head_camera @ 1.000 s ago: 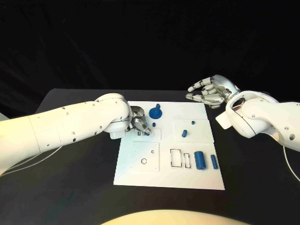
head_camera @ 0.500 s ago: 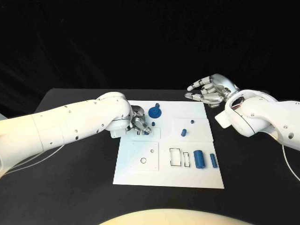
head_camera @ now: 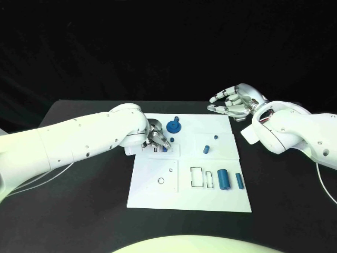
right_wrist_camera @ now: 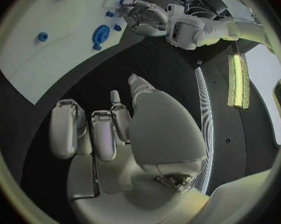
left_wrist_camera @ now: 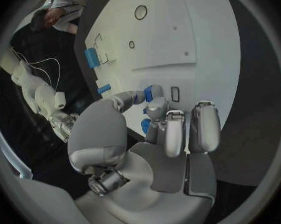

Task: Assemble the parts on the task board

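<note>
Left hand working a small blue part on the white board.
It is pinching the part against the board's upper left; the right hand is hovering empty, fingers loosely curled, beyond the board's far corner.

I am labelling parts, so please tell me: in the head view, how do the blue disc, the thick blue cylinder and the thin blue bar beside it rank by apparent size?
1. Disc, largest.
2. Cylinder.
3. Bar, smallest, clearly thinner than the cylinder.
The disc lies farther from the camera than the other two, so its lead over the cylinder is not sure.
</note>
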